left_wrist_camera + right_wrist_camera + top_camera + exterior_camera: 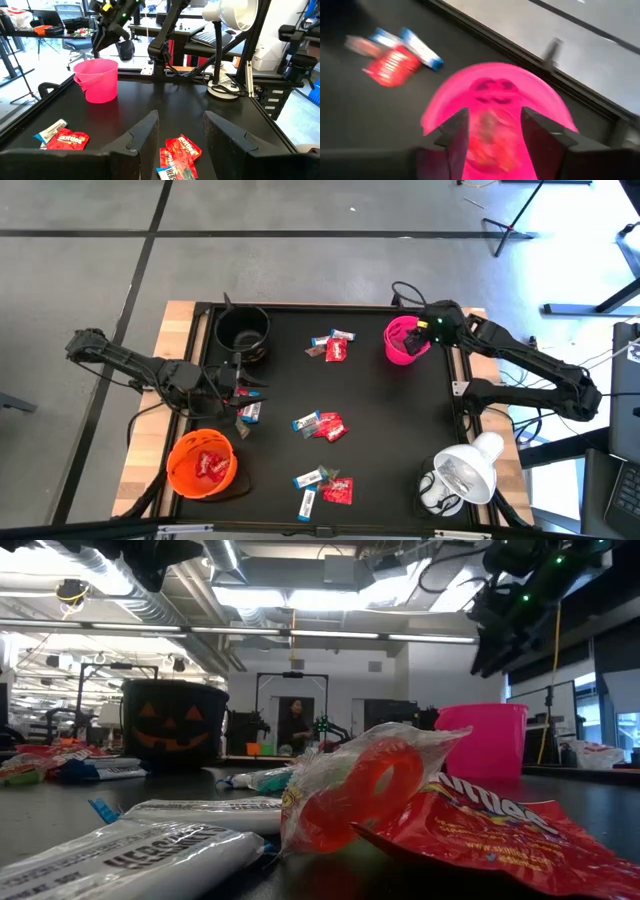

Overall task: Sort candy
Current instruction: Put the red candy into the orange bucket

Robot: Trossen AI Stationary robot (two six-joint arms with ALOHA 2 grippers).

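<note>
Landmark for this report: the pink bowl (405, 341), at the far right of the dark surface (380, 440).

Candy (322, 425): wrapped sweets lie loose on the surface in several clusters. One cluster sits just left of the pink bowl, one near the middle of the surface, well apart from it, and one toward the near edge, farthest from it. Red wrappers also show inside the orange bowl (203, 464), diagonally opposite the pink bowl, and something reddish lies inside the pink bowl in the right wrist view. The black bowl (243, 330) stands level with the pink bowl, across the surface.

Right gripper (491, 131): directly above the pink bowl, fingers spread, nothing held between them.

Left gripper (181, 137): low over the surface on the side away from the pink bowl, fingers spread and empty, with a red packet (180, 150) just ahead between them.

Handling, by judgement: the packets look light, thin and crinkly, with glossy film that may slide or skid when nudged. They lie flat, so there is little height to grip. The contents probably yield, while the sealed ends are flat and stiff. A pinch across the narrow width at mid-body, fingers brought right down to the surface, appears soundest. Overlapping packets risk a double pick.
</note>
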